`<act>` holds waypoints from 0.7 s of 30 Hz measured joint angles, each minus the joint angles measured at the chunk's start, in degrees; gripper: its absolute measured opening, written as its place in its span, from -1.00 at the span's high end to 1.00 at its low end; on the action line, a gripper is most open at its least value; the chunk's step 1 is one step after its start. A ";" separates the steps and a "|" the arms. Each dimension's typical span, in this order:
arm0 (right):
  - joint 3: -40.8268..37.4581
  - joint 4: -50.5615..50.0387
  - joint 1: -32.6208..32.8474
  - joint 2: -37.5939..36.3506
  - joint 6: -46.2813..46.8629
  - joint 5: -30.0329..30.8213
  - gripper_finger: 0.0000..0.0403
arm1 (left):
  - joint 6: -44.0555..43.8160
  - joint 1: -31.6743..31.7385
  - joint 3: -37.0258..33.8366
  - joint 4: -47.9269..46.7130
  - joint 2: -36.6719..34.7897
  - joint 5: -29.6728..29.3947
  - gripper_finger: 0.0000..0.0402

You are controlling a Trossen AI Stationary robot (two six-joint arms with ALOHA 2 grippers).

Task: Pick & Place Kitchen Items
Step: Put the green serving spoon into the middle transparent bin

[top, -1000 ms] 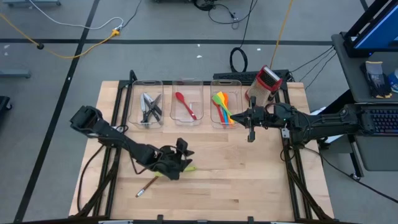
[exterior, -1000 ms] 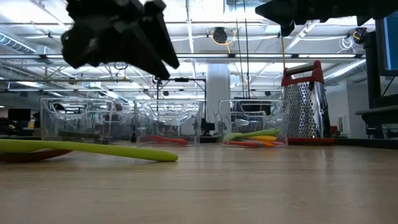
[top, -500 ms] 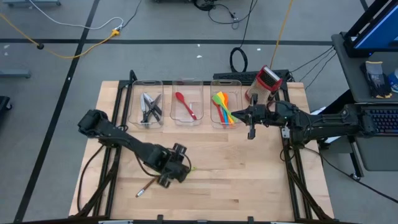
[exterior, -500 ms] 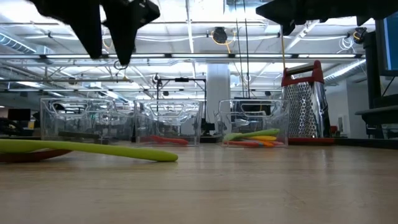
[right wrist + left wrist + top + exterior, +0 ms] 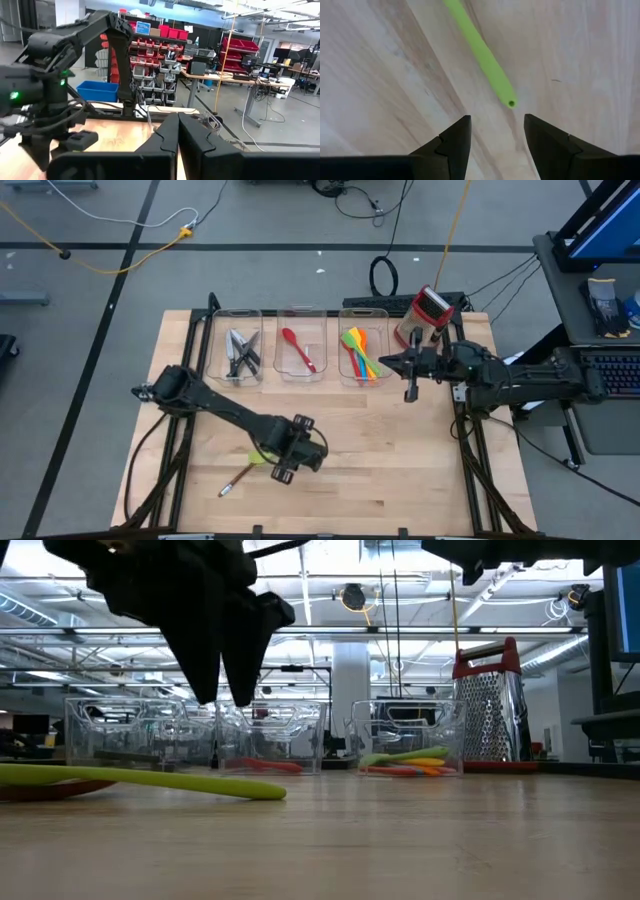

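Sorted in your bins (image 5: 300,315): knives (image 5: 240,352), red spoon (image 5: 298,348), coloured spatulas (image 5: 358,352). Outstanding: green utensil (image 5: 481,52) just ahead of your left gripper (image 5: 492,135), fingers apart, empty; brown-handled tool (image 5: 236,480) beside it. Right gripper (image 5: 409,392) shut.

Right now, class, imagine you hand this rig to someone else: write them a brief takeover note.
Left end effector: open, empty, above the near table, at the green utensil's handle tip.
Right end effector: shut, empty, waiting in the air beside the right bin.
Done: knives in the left bin, red spoon in the middle bin, coloured utensils in the right bin.
Left: the green utensil and a dark-handled one, both loose on the table.
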 joint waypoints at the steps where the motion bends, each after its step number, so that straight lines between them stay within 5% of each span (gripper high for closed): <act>1: 0.00 -0.43 0.00 -0.31 0.00 -0.01 1.00 | 0.00 0.25 0.06 -0.54 0.06 0.74 0.06; 21: 0.00 -4.05 0.02 -1.77 -1.68 -0.04 1.00 | 0.07 0.62 0.02 -5.78 2.77 7.88 0.06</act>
